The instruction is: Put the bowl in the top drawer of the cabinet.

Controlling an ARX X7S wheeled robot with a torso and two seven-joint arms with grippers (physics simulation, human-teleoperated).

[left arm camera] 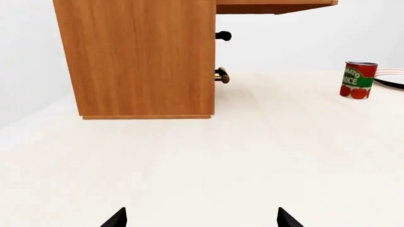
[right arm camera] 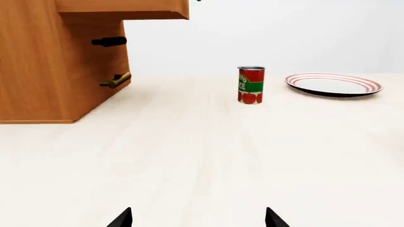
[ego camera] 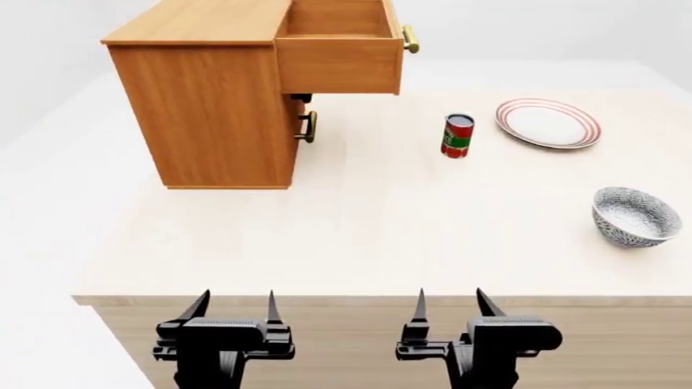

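The blue-and-white speckled bowl (ego camera: 634, 215) sits upright near the table's right edge in the head view; neither wrist view shows it. The wooden cabinet (ego camera: 211, 113) stands at the far left, its top drawer (ego camera: 339, 63) pulled out and empty, brass handle facing right. The cabinet (left arm camera: 142, 56) and drawer underside (left arm camera: 277, 5) also show in the left wrist view, the cabinet (right arm camera: 50, 71) in the right. My left gripper (ego camera: 233, 306) and right gripper (ego camera: 451, 304) hover open at the table's near edge, far from the bowl, holding nothing.
A tomato juice can (ego camera: 458, 135) stands mid-table, right of the cabinet. A white plate with red rim rings (ego camera: 547, 122) lies at the back right. The lower drawer's handle (ego camera: 310, 126) sticks out under the open drawer. The pale table (ego camera: 368, 227) drops off just before the grippers.
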